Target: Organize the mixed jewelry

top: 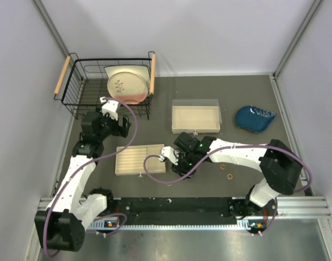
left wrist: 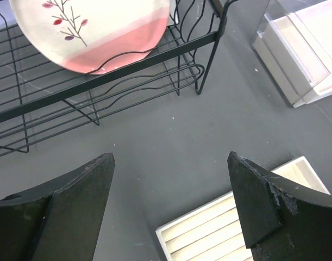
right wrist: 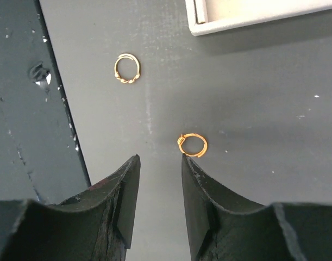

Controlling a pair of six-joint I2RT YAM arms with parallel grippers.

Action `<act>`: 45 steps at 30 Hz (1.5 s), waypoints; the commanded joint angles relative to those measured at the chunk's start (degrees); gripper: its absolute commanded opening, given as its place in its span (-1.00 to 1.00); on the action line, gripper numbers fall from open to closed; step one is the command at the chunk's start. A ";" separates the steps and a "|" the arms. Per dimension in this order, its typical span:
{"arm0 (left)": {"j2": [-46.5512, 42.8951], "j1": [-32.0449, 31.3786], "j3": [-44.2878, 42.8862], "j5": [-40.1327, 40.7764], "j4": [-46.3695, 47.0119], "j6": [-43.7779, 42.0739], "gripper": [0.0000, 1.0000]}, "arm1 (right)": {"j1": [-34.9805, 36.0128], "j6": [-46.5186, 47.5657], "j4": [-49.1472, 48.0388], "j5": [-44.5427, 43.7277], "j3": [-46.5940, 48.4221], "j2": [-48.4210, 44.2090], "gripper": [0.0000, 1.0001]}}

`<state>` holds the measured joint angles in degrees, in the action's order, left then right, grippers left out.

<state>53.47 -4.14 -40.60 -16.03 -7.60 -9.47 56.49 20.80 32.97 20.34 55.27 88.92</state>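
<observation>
Seen from above, two robot arms reached over a dark grey table (top: 155, 109). The right gripper (right wrist: 159, 163) hung low over the table just right of a beige ridged tray (top: 139, 159), its fingers a narrow gap apart and grasping nothing. A small gold ring (right wrist: 192, 144) lay flat on the table just beyond its fingertips. A twisted gold ring (right wrist: 127, 68) lay a little beyond that, near the tray's corner. A third gold ring (top: 223, 167) and a fourth gold ring (top: 229, 175) lay further right. The left gripper (left wrist: 171, 157) hovered between a wire basket (left wrist: 100, 80) and the tray, fingers spread wide and empty
</observation>
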 commanded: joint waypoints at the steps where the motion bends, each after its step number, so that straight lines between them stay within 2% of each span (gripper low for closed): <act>1: 0.84 0.54 -2.29 3.46 2.67 1.39 0.82 | 2.48 -4.09 -3.35 -4.60 3.44 2.65 -0.26; 8: 1.11 1.33 -2.73 5.22 2.85 2.18 0.82 | 4.24 -7.35 -4.67 -12.68 5.03 5.47 -0.27; 13: 0.93 1.42 -2.82 4.96 2.76 2.36 0.82 | 4.95 -8.32 -4.23 -15.24 5.91 6.79 -0.28; 45: 1.63 1.51 -2.56 5.31 2.94 1.65 0.82 | 7.14 -8.41 -1.94 -16.38 3.45 5.73 -0.35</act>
<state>54.92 -3.03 -41.36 -11.03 -7.29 -7.64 62.96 12.78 31.09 4.47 58.92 96.29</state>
